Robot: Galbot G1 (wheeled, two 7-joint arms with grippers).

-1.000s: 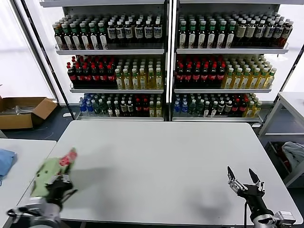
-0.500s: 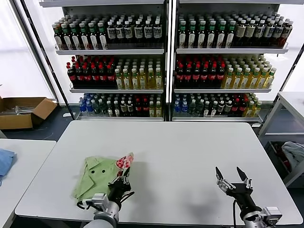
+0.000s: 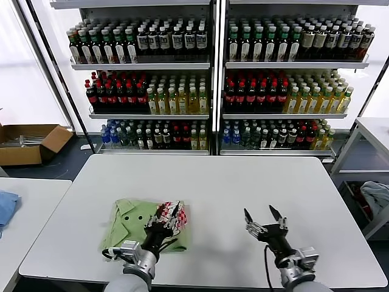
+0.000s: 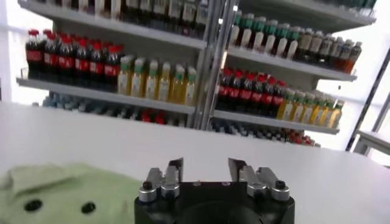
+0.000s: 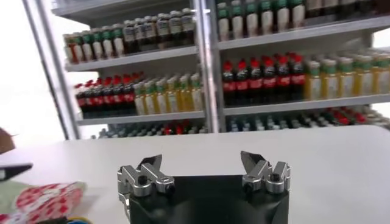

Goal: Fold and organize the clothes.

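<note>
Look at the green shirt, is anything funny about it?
A bit. The green polo shirt lies flat on the white table, roughly folded, but with its red-and-white checkered logo crumpled up at one edge by the left gripper.

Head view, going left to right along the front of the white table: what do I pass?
Light green polo shirt → left gripper at the shirt's red-and-white logo, fingers parted → bare white table → right gripper, open above the tabletop.
</note>
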